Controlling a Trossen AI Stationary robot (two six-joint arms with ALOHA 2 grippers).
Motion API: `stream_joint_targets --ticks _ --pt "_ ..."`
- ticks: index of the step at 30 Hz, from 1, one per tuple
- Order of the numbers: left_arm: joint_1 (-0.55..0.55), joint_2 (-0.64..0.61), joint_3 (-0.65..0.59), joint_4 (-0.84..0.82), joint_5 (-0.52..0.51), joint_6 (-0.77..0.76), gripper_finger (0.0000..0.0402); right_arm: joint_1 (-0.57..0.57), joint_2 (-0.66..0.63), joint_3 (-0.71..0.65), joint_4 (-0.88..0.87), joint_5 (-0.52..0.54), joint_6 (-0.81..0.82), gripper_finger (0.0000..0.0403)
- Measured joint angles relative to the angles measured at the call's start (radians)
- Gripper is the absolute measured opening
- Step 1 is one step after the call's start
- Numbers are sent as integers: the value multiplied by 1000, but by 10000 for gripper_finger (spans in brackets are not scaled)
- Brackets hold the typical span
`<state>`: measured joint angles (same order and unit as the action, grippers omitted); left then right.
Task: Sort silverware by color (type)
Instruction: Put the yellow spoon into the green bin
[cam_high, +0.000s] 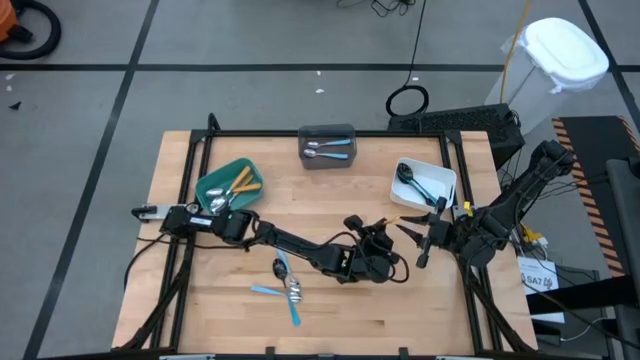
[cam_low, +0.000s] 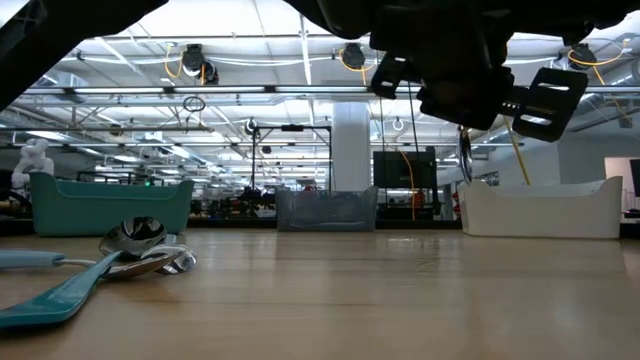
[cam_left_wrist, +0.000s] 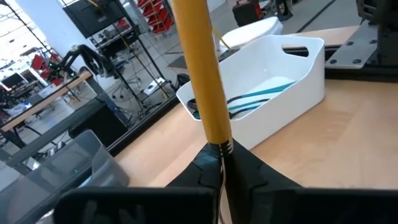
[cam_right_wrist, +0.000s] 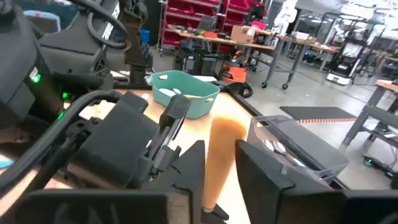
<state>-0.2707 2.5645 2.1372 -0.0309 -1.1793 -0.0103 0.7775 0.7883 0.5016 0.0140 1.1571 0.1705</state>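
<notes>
An orange-handled piece of silverware (cam_left_wrist: 202, 68) hangs above the table's middle, between my two arms. My left gripper (cam_high: 376, 243) is shut on it. My right gripper (cam_right_wrist: 221, 177) is open, one finger on each side of the orange handle (cam_right_wrist: 224, 149); I cannot tell whether they touch it. Several loose pieces with blue handles (cam_high: 285, 290) lie flat on the wood near the front edge and show close up in the low view (cam_low: 120, 260). My left gripper (cam_left_wrist: 222, 165) pinches the piece between its two fingers at the metal neck (cam_left_wrist: 225, 148), right where the orange handle ends. The fingers come in about level from the table's left and lie across it. The piece is lifted clear of the table.
A teal bin (cam_high: 205, 190) with orange-handled pieces stands at the far left. A grey bin (cam_high: 327, 133) with blue-handled ones is at the far middle, and a white bin (cam_high: 447, 180) with black-headed ones at the far right. Bare wood lies along the front right.
</notes>
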Motion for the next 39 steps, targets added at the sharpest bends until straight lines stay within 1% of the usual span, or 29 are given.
stream_joint_targets --ticks 7,9,11,13,15,18,19,20,22,24,27,28,32,35,39 --pt "-17 0 0 -7 2 24 8 2 0 0 -18 -6 -15 110" --pt "-22 -4 0 -34 2 29 8 6 0 0 -20 -10 -27 112" --pt "-29 -15 0 -101 9 19 8 10 0 0 -22 -30 -39 113" --pt "-38 -34 16 -205 25 -7 8 13 -1 0 -21 -57 -52 113" --pt "-45 -47 65 -351 67 -49 8 13 -1 0 -25 -71 -52 113" --pt "-49 -54 206 -662 139 -149 8 13 -2 0 -50 -82 -55 113" --pt "-51 -62 222 -745 156 -187 8 12 -2 0 -54 -82 -56 113" --pt "-52 -92 195 -762 171 -197 8 12 -2 0 -63 -82 -62 113" --pt "-52 -136 172 -883 203 -242 9 13 -4 0 -76 -84 -71 113" --pt "-53 -172 182 -1015 229 -302 9 13 -4 0 -88 -84 -84 113" --pt "-52 -202 221 -1193 237 -369 9 11 -4 0 -105 -84 -107 114" --pt "-52 -214 217 -1240 243 -375 9 9 -4 0 -106 -84 -120 114" --pt "-41 -252 216 -1340 293 -353 9 7 -8 0 -93 -79 -179 114" --pt "-24 -287 218 -1404 356 -308 9 1 -15 0 -94 -57 -219 114" --pt "12 -331 219 -1471 448 -275 9 -7 -25 0 -93 -56 -266 114"
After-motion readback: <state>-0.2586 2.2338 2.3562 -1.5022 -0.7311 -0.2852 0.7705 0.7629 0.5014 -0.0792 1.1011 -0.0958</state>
